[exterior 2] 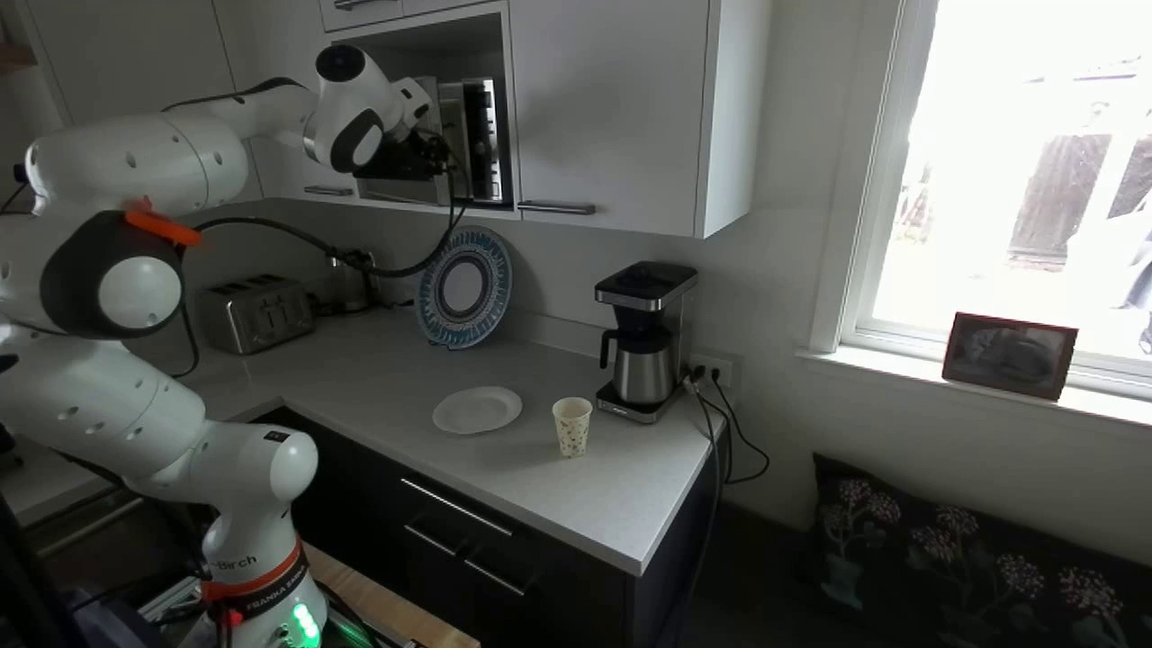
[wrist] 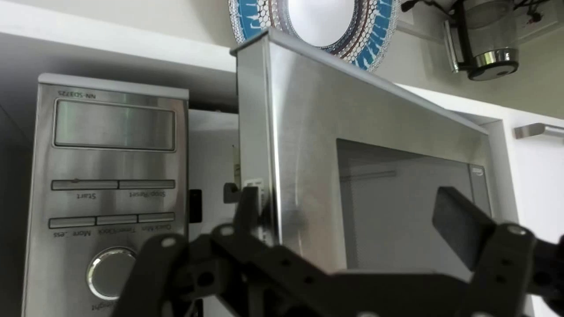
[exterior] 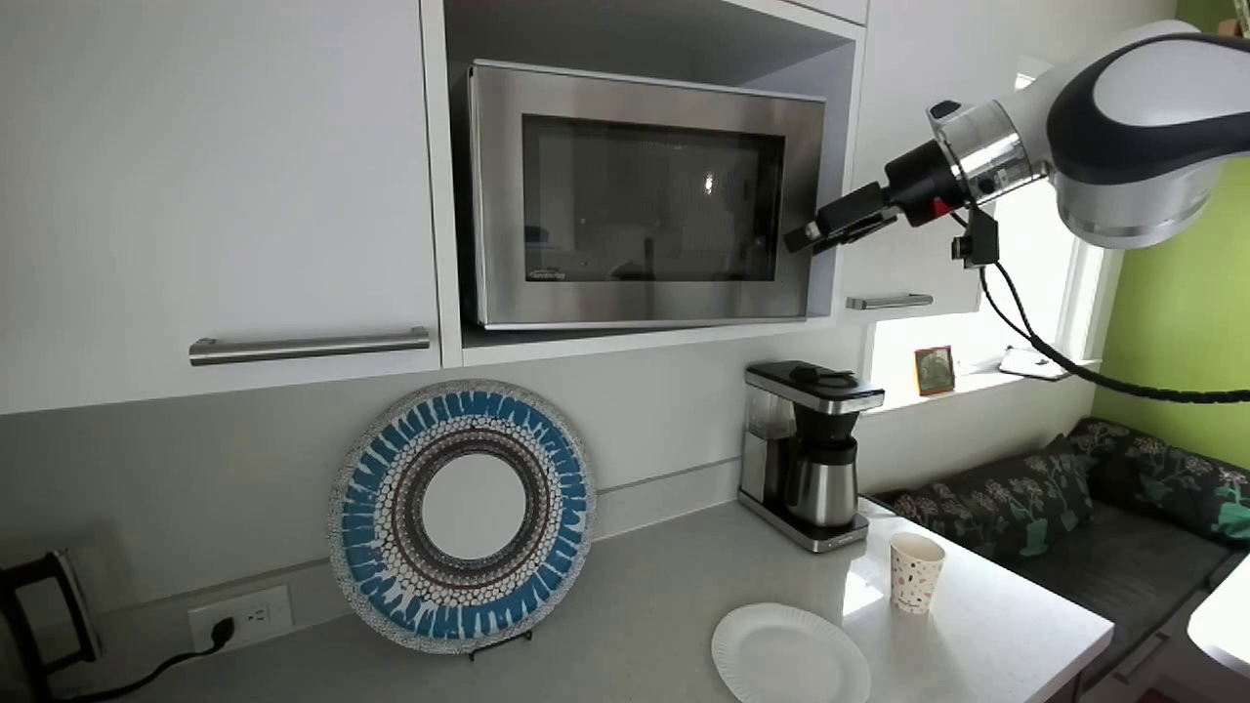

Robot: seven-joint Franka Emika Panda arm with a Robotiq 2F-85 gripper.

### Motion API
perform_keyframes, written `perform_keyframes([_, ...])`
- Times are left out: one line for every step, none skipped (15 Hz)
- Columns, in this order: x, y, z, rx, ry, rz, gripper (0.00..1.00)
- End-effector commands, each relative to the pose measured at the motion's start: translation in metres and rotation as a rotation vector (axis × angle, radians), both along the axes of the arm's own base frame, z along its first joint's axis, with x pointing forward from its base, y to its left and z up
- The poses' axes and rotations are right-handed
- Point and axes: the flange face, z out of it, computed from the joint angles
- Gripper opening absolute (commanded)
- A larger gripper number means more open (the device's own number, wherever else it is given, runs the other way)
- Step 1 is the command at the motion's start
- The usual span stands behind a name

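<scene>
In an exterior view we see the gripper (exterior: 803, 237) near the microwave door (exterior: 645, 210), in an exterior view the arm (exterior 2: 180, 162) before the cabinet niche (exterior 2: 477, 56). In the wrist view, the jaws gape wide, empty, by the ajar door's edge (wrist: 253, 123).

Microwave (exterior: 649, 200) in niche (exterior: 596, 34), hand (exterior: 803, 237) at its door (wrist: 304, 132), plate (exterior: 789, 654) left of cup (exterior: 916, 574) on counter (exterior: 654, 586), coffee maker (exterior: 812, 454) behind cup
</scene>
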Motion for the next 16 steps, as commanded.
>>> perform_keyframes([-0.028, 0.029, -0.012, 0.002, 0.081, 0.069, 1.0])
perform_keyframes([-0.036, 0.031, -0.013, 0.005, 0.096, 0.086, 1.0])
perform_keyframes([-0.043, 0.033, -0.012, 0.004, 0.107, 0.094, 1.0])
perform_keyframes([-0.05, 0.037, -0.011, 0.004, 0.123, 0.108, 1.0])
perform_keyframes([-0.059, 0.042, -0.012, 0.005, 0.141, 0.131, 1.0])
perform_keyframes([-0.066, 0.048, -0.013, 0.008, 0.163, 0.157, 1.0])
perform_keyframes([-0.072, 0.055, -0.015, 0.008, 0.187, 0.177, 1.0])
perform_keyframes([-0.078, 0.06, -0.016, 0.005, 0.202, 0.193, 1.0])
perform_keyframes([-0.084, 0.064, -0.015, 0.004, 0.21, 0.206, 1.0])
perform_keyframes([-0.091, 0.067, -0.014, -0.008, 0.206, 0.209, 1.0])
perform_keyframes([-0.094, 0.068, -0.012, -0.026, 0.192, 0.195, 1.0])
perform_keyframes([-0.097, 0.069, -0.01, -0.02, 0.198, 0.201, 1.0])
perform_keyframes([-0.101, 0.07, -0.009, -0.026, 0.201, 0.19, 1.0])
perform_keyframes([-0.101, 0.068, -0.009, -0.054, 0.213, 0.153, 1.0])
perform_keyframes([-0.101, 0.067, -0.01, -0.063, 0.21, 0.121, 1.0])
perform_keyframes([-0.098, 0.065, -0.009, -0.07, 0.198, 0.081, 1.0])
